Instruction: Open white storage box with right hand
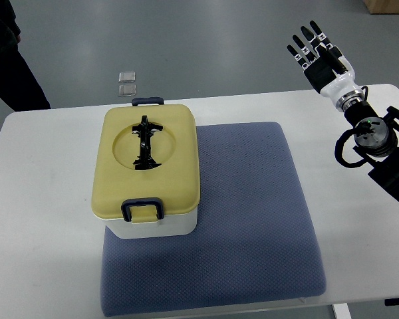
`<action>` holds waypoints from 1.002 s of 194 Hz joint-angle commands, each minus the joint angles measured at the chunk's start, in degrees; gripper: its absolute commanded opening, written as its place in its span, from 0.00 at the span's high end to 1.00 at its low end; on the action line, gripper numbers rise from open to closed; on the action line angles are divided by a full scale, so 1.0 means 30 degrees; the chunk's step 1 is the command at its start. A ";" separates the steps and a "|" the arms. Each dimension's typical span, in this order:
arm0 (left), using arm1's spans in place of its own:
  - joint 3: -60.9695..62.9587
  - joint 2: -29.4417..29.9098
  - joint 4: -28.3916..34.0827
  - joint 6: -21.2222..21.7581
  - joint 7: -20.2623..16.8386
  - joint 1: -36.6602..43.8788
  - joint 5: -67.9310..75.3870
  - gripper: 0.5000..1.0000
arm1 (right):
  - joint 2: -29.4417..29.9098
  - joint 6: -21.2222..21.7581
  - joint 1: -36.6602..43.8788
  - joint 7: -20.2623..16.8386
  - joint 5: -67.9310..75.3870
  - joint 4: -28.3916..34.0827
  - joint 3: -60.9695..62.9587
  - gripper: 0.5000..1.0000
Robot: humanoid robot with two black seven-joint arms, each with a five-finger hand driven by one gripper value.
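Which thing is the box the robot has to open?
Look at the white table and find the blue mat in its middle. The box stands on the mat's left edge. It is the only thing there with a white body, a yellow lid and a black handle on top; the right hand is far off, fingers spread.

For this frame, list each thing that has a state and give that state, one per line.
storage box: closed, standing partly on the mat's left part.
yellow lid: on the box, black handle folded flat.
front latch: down, fastened.
back latch: looks down.
right hand: open, fingers spread, raised past the table's far right edge, away from the box.
blue mat: flat on the table.
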 commanded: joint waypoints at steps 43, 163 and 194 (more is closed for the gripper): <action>0.0047 0.0000 -0.0025 -0.0005 0.0824 0.0000 0.0019 0.00 | 0.0092 -0.0029 -0.0061 0.0003 0.0009 0.0000 0.0000 0.14; 0.0076 0.0000 -0.0172 -0.0035 0.0854 0.0000 0.0019 0.00 | -0.1227 0.0411 0.5856 -0.0436 -1.4229 0.0498 -0.1406 0.14; 0.0076 0.0000 -0.0201 -0.0035 0.0825 0.0000 0.0019 0.00 | -0.2281 0.1817 0.8842 -0.0436 -2.0876 0.3689 -0.5006 0.14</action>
